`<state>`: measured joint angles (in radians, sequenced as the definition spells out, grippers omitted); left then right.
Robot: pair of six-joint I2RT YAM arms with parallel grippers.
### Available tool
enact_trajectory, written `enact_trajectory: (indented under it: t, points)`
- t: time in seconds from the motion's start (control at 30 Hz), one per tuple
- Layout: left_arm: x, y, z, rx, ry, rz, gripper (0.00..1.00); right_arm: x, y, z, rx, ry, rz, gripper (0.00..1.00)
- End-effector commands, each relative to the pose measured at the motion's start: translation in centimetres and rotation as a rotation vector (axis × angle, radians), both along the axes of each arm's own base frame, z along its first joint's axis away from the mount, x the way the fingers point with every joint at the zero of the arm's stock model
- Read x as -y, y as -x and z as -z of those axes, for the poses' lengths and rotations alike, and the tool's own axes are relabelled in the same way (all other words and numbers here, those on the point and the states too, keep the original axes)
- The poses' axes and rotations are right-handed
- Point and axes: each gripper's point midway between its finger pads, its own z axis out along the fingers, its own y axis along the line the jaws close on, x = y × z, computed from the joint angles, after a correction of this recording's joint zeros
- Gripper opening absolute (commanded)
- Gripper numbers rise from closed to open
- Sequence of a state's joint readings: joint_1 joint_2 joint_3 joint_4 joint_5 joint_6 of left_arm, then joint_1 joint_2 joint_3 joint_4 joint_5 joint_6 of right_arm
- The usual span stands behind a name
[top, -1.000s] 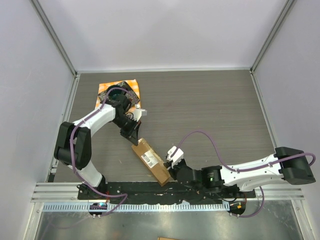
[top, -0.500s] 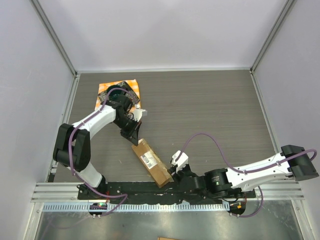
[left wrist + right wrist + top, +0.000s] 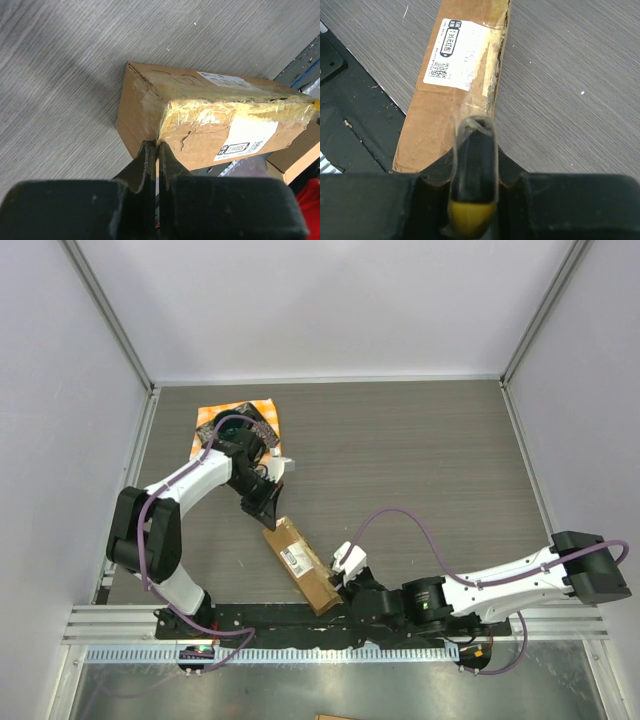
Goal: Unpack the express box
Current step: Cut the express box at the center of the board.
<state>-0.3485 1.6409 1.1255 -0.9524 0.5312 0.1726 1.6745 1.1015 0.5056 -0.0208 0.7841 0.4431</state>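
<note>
We see express box (image 3: 303, 562) lying diagonal on tabletop (image 3: 420, 460), near edge, left of centre. Left gripper (image 3: 156, 146) pressed together at far end; right gripper (image 3: 343, 586) at near end, grip we cannot tell.

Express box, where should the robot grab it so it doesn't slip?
The express box lies flat on the table, long and narrow. So it is probably best pinched across its narrow width near the middle, coming down from above, where the long sides sit close together.

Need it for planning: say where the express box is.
Top view: the express box lies diagonally near the table front edge, between the left gripper and right gripper.
</note>
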Motion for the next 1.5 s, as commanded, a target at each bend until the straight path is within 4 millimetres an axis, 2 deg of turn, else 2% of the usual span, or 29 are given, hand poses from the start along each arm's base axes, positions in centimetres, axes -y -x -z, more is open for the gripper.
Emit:
enact_trajectory:
  t: [0.0, 0.17, 0.23, 0.5, 0.6, 0.7, 0.83, 0.93, 0.97, 1.0, 1.03, 1.07, 1.17, 1.3, 1.47]
  points:
    - [-2.2, -2.9, 2.3, 0.121, -0.138, 0.025, 0.00, -1.6, 0.3, -1.4, -0.021, -0.068, -0.033, 0.01]
    - [-2.4, -3.2, 2.5, 0.131, -0.153, 0.024, 0.00, 0.5, 1.2, -0.1, -0.104, -0.063, -0.028, 0.01]
    - [-2.5, -3.3, 2.6, 0.134, -0.160, 0.024, 0.00, 1.2, 1.4, -0.3, -0.117, -0.074, -0.025, 0.01]
    - [-2.7, -3.7, 2.6, 0.141, -0.174, 0.027, 0.00, 1.7, 2.6, 0.5, -0.145, -0.057, -0.042, 0.01]
    - [-2.4, -3.7, 2.2, 0.140, -0.158, 0.024, 0.00, 1.6, 2.3, 0.2, -0.122, -0.057, -0.037, 0.01]
    - [-1.6, -3.5, 1.7, 0.136, -0.129, 0.028, 0.00, 0.9, 1.0, -2.0, -0.044, -0.103, 0.004, 0.01]
    - [-0.6, -3.2, 1.2, 0.134, -0.104, 0.052, 0.00, -0.8, -1.8, -6.5, 0.148, -0.171, 0.044, 0.01]
    - [-0.2, -3.0, 0.8, 0.129, -0.084, 0.064, 0.00, -2.6, -3.4, -7.5, 0.167, -0.216, 0.025, 0.01]
    - [-0.1, -3.0, 0.7, 0.129, -0.077, 0.067, 0.00, -2.5, -5.1, -7.4, 0.181, -0.209, 0.045, 0.01]
    - [0.1, -2.8, 0.6, 0.129, -0.068, 0.072, 0.00, -3.3, -5.2, -6.5, 0.173, -0.198, 0.009, 0.01]
    - [0.2, -2.7, 0.5, 0.127, -0.058, 0.077, 0.00, -3.9, -5.7, -7.2, 0.183, -0.241, 0.009, 0.01]
    - [0.3, -2.6, 0.4, 0.127, -0.047, 0.082, 0.00, -4.0, -6.7, -6.9, 0.197, -0.229, 0.019, 0.01]
    - [0.5, -2.3, 0.3, 0.121, -0.030, 0.088, 0.00, -5.7, -7.5, -6.1, 0.198, -0.215, -0.012, 0.01]
    - [0.7, -2.0, 0.4, 0.109, -0.016, 0.099, 0.00, -6.5, -9.5, -6.1, 0.223, -0.225, -0.007, 0.01]
    - [0.8, -1.9, 0.5, 0.101, -0.008, 0.104, 0.00, -7.8, -10.9, -5.8, 0.222, -0.238, -0.040, 0.01]
